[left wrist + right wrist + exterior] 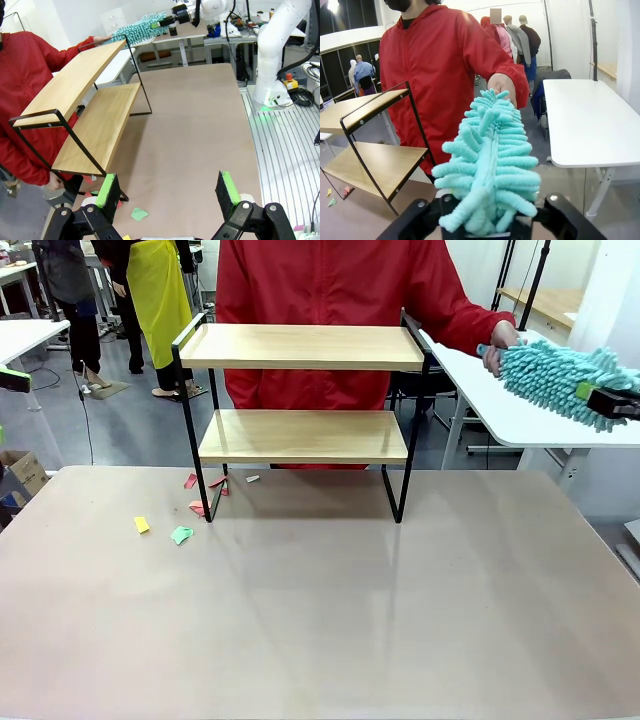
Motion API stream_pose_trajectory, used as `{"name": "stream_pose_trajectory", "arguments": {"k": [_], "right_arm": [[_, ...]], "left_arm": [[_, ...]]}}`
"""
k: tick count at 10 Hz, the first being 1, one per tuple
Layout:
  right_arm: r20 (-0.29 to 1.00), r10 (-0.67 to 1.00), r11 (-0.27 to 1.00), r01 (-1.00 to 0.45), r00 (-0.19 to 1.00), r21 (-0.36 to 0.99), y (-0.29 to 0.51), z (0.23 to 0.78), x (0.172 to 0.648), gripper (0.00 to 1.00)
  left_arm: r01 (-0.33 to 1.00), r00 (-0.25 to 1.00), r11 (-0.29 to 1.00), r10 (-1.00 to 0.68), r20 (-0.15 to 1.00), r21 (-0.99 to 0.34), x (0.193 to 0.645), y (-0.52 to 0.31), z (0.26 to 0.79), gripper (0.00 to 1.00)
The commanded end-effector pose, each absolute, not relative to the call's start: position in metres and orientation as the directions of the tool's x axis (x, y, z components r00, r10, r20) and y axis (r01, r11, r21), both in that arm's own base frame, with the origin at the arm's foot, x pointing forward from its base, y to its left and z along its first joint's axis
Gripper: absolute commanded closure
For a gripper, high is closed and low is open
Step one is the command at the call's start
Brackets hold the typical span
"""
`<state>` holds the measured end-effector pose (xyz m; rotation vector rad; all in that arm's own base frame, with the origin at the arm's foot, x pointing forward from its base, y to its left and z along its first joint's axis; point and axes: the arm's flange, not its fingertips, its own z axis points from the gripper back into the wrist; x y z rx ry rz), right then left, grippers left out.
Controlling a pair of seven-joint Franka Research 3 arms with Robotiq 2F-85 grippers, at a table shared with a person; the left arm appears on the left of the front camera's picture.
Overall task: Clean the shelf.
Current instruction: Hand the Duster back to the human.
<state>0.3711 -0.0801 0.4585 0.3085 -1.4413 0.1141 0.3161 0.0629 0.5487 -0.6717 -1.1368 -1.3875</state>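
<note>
**Duster handoff at the right gripper, shelf boards look bare**

The shelf (302, 390) stands upright at the far middle of the table (320, 620), two wood boards on a black frame, right in front of the person (340, 300) in red. Both boards look bare from the front and left wrist views. Coloured paper scraps (181, 534) lie on the table by the shelf's left legs, a few just under the lower board's left end.

The teal duster (560, 380) is off to the right of the shelf, over the white side table (500, 420), well apart from the boards. The person's hand (500, 345) holds its far end. The right gripper (487, 222) has the near end between its fingers; the fluffy head hides the pads, so whether the jaws are clamped on it or already loosening can't be told. Both parties touch the duster.

The left gripper (169, 192) hangs over the table near the shelf's left end, fingers wide apart, nothing between them.

Judgement: the step in hand is a transfer of the duster between person and right gripper; direction can't be read from one moment. With the boards bare and the scraps on the table, the wipe looks done or close to it.

Next move calls for one side letting go cleanly, no tug on the head. If more wiping is due, the right arm must swing the duster left, clear of the raised side rail.
</note>
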Motion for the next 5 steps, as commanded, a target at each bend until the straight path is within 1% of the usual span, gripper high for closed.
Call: {"name": "stream_pose_trajectory", "arguments": {"k": [1, 2, 3, 5], "right_arm": [[0.984, -0.143, 0.943, -0.287, 0.107, 0.168, -0.084, 0.482, 0.361, 0.00], [0.982, -0.175, 0.936, -0.300, 0.063, 0.186, -0.087, 0.500, 0.354, 0.04], [0.975, -0.219, 0.923, -0.317, 0.028, 0.216, -0.091, 0.517, 0.349, 0.00], [0.939, -0.332, 0.906, -0.307, -0.093, 0.291, -0.110, 0.560, 0.335, 0.00]], "left_arm": [[0.956, -0.192, 0.134, -0.383, 0.904, 0.260, 0.317, 0.061, 0.550, 0.00], [0.956, -0.192, 0.134, -0.383, 0.904, 0.260, 0.317, 0.061, 0.550, 0.00], [0.956, -0.192, 0.134, -0.383, 0.904, 0.260, 0.317, 0.061, 0.550, 0.00], [0.956, -0.192, 0.134, -0.383, 0.904, 0.260, 0.317, 0.061, 0.550, 0.00]]}}
